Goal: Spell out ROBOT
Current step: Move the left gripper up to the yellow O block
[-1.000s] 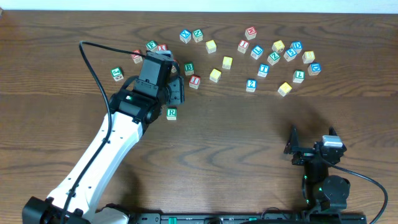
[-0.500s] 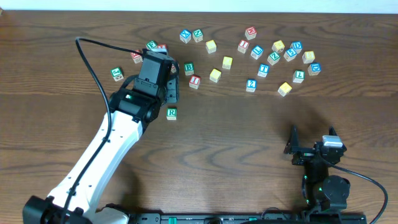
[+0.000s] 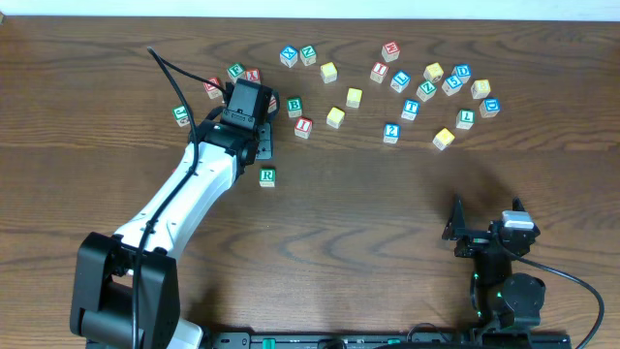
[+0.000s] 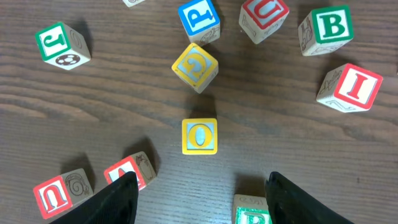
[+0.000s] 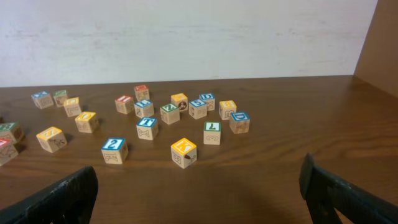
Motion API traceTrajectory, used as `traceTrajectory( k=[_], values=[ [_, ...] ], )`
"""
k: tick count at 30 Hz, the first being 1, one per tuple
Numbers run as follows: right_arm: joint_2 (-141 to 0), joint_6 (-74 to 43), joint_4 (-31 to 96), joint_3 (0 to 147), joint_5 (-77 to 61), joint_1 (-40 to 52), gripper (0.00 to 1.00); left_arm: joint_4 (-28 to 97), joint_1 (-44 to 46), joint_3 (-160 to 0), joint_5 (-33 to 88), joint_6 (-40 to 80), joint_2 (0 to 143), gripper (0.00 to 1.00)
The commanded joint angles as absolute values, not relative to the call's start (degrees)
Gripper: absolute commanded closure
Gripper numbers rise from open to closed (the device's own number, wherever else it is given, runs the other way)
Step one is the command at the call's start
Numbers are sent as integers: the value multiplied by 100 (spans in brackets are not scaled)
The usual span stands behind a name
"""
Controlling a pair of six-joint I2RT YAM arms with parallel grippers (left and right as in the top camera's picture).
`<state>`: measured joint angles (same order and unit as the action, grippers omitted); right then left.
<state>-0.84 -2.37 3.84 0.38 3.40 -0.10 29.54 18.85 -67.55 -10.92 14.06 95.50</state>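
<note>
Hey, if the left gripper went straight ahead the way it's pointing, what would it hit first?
Most likely the yellow O cube, centred ahead of the open left gripper; depth is unclear, so it might touch the table first.

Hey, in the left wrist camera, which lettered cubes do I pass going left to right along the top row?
Green-lettered J wooden cube, blue-lettered P wooden cube, red-lettered U wooden cube, green-lettered B wooden cube, red-lettered I wooden cube, which sits slightly lower.
</note>
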Motion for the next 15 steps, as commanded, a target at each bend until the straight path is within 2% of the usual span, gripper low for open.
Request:
traceTrajectory(
  k=[1, 8, 15],
  values=[
    [-45, -274, 408, 32, 346, 8, 1, 2928, 1796, -6945, -1199, 1337, 9620, 36],
    [-45, -274, 408, 32, 346, 8, 1, 3098, 1306, -7347, -473, 1426, 9793, 36],
    [-45, -274, 408, 32, 346, 8, 1, 3977, 1063, -8287, -346, 1352, 10457, 36]
  ],
)
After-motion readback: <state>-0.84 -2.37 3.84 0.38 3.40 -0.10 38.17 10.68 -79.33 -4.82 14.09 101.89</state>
